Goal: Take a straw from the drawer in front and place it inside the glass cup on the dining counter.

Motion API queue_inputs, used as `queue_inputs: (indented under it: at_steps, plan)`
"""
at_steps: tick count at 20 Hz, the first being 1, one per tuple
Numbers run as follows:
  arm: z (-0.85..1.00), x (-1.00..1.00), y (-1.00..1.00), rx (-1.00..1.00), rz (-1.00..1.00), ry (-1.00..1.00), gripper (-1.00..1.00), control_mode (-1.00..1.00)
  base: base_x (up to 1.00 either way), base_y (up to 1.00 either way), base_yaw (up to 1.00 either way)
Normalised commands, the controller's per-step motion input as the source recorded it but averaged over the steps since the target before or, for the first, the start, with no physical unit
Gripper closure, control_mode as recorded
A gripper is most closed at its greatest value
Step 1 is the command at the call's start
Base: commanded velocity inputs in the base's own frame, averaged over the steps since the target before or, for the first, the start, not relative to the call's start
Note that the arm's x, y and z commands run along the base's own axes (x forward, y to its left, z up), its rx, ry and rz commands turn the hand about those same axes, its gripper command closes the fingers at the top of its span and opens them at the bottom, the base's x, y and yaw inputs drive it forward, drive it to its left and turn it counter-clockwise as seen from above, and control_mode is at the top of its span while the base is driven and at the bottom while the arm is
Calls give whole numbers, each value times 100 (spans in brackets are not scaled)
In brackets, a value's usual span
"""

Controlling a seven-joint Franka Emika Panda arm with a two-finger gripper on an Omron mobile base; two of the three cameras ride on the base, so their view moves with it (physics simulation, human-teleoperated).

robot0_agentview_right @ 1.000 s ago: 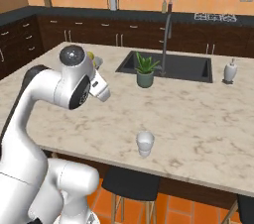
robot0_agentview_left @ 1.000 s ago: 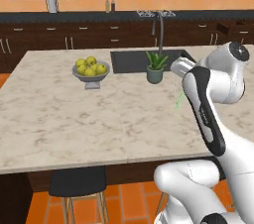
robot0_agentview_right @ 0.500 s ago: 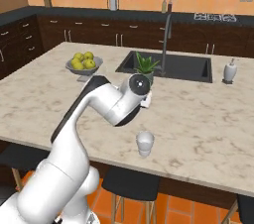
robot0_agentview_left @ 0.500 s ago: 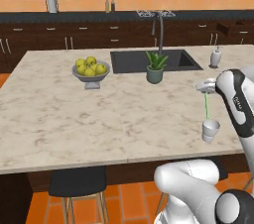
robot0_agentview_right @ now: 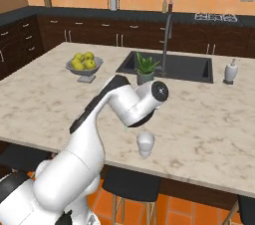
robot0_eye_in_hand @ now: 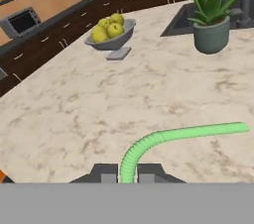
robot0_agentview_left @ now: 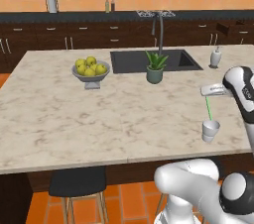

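At the right of the left base view the gripper (robot0_agentview_left: 208, 90) pinches the straw (robot0_agentview_left: 208, 109) by its top; the green stick slants down toward the cup (robot0_agentview_left: 210, 131). The cup stands on the counter (robot0_agentview_left: 74, 119) near its front edge (lower right of the frame). Bare marble stretches left toward the fruit bowl (robot0_agentview_left: 90, 73) and plant (robot0_agentview_left: 155, 67).

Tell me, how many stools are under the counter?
3 seen. One stool sits under the counter edge at the near left; another stool sits below the cup, and a third to the right of that. The arm may hide more.
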Motion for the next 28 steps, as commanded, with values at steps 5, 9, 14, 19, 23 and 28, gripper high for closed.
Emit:
queue_inputs:
  at_steps: [5,9,14,19,23,28]
  plan:
    - [-36,27,-21,0,20,-15,100,-100,0,0,0]
    - [-37,23,-19,0,10,-12,100,-100,0,0,0]
    - [-9,5,-13,0,3,-3,100,-100,0,0,0]
    - [-3,0,0,1,0,-4,100,-100,0,0,0]
    - [-10,3,0,3,4,-17,100,-100,0,0,0]
    - [-8,6,0,2,8,-10,100,-100,0,0,0]
